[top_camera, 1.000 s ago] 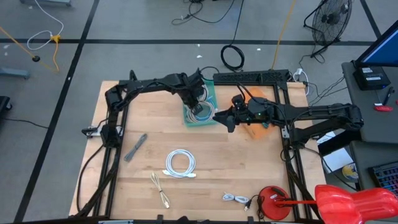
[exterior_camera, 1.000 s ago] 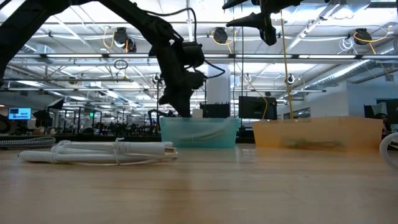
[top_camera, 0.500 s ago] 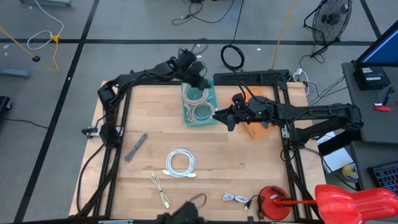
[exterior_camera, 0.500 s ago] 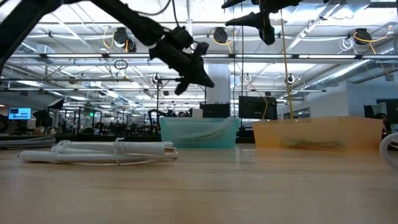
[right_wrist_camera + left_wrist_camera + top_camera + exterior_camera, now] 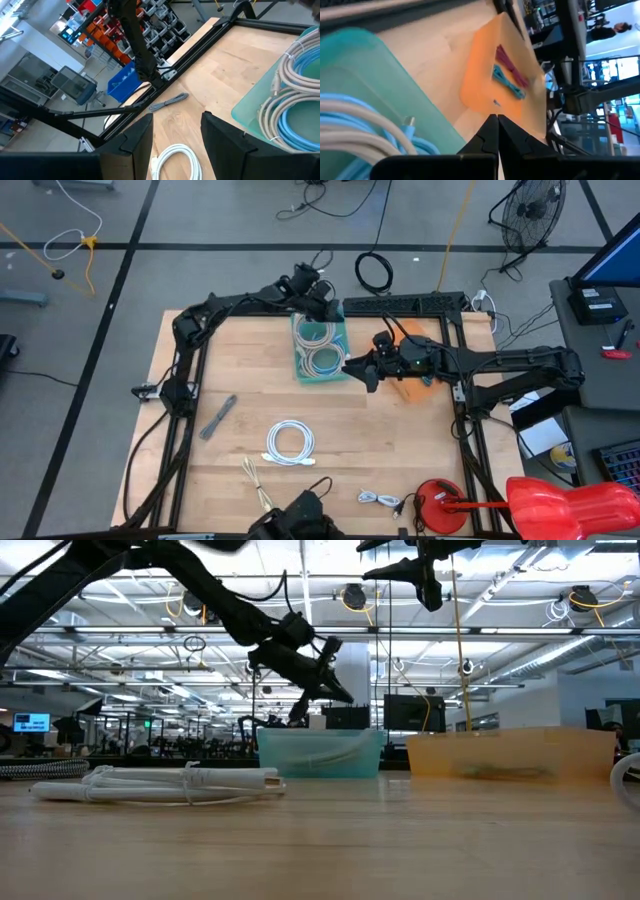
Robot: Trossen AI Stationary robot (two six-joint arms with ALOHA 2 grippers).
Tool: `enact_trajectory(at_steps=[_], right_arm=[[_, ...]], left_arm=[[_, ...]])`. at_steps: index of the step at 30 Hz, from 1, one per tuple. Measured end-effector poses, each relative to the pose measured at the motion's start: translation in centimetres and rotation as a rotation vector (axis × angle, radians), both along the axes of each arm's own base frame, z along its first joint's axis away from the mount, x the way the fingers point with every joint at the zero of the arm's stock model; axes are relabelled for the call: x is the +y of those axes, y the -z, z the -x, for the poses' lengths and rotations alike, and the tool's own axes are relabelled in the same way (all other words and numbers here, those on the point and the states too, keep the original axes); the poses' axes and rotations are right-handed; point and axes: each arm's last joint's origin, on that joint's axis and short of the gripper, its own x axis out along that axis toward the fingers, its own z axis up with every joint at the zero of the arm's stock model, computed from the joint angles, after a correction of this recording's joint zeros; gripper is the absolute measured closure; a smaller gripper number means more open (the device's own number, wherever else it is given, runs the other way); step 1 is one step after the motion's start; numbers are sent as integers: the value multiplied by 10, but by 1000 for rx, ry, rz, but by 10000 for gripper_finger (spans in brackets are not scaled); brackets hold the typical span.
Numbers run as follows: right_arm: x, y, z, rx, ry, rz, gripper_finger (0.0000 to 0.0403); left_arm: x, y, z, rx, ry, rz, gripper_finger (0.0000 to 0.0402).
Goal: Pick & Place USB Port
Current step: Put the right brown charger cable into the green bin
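Note:
Coiled white and blue USB cables [image 5: 320, 358] lie in a teal bin [image 5: 297, 350] at the table's far middle. My left gripper [image 5: 333, 310] hangs shut and empty over the bin's far edge, slanting a little downward [image 5: 346, 697]; its wrist view shows the closed fingertips [image 5: 496, 132] above the bin's corner [image 5: 375, 65]. To the right stands an orange bin [image 5: 410, 390] with a magenta and a teal cable [image 5: 507, 80] in it. My right gripper [image 5: 352, 368] waits open and empty, raised just right of the teal bin [image 5: 175, 135].
On the bare wood lie a white coiled cable [image 5: 290, 442], a grey cable [image 5: 218, 417], a beige cable [image 5: 258, 485] and a small white cable [image 5: 380, 500]. A red object [image 5: 440, 505] sits at the near right corner. A dark shape [image 5: 300, 515] shows at the near edge.
My left gripper has risen out of the teal bin and moved toward the table's far edge, tipping from pointing down to a downward slant and rolling as it went. It has stayed shut and carries nothing. The coiled cables rest in the bin, now uncovered.

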Motion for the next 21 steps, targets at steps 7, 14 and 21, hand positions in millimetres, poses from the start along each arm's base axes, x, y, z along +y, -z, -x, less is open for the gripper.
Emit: enact_trajectory(at_steps=[7,14,21], right_arm=[[0,0,0,2,-5,6,248],[3,0,0,5,-42,-4,248],[6,1,0,9,-59,-1,248]], left_arm=[[3,24,-3,61,-28,44,401],[8,44,-5,91,-48,71,401],[10,46,-4,93,-51,71,401]])
